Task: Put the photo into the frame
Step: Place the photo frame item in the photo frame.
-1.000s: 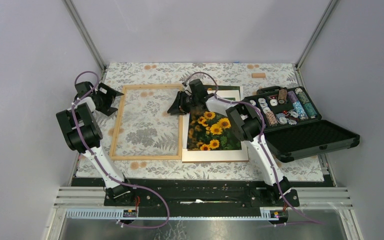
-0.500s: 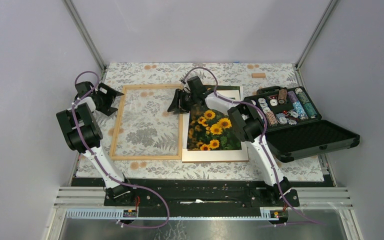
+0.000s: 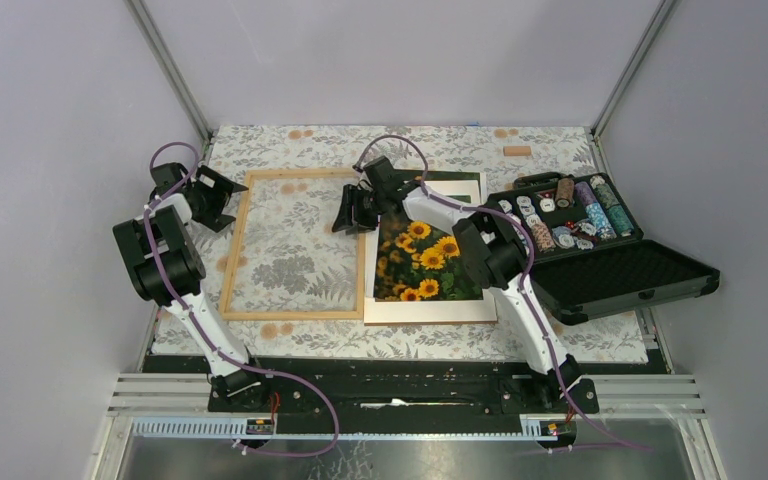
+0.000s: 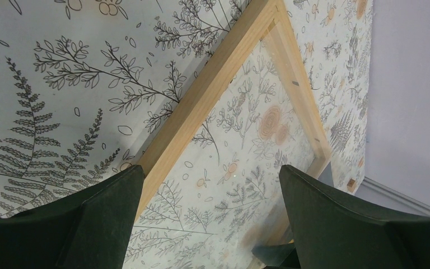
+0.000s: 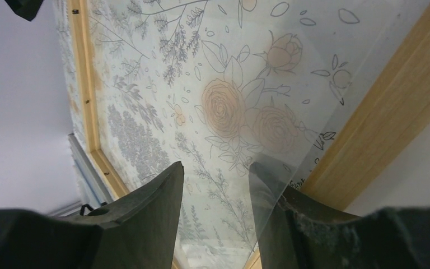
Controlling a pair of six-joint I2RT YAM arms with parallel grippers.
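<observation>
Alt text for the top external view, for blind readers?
The right claw hovers over the wooden frame's far right corner, beside the sunflower photo on its white mat. The open left claw is at the frame's far left corner.

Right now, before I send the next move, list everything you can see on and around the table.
frame: one, light wood with clear pane, flat on the cloth's left half.
photo: one, yellow sunflowers on dark green, right of the frame.
mat: one, white, bordering the photo.
case: one, black, open, right edge.
chips: many, mixed colours, in the case's tray.
wooden block: one, tan, far edge.
tablecloth: one, white floral print, covering the table.
left gripper: one, black, open, at the frame's far left corner.
right gripper: one, black, jaws apart, at the frame's far right corner.
</observation>
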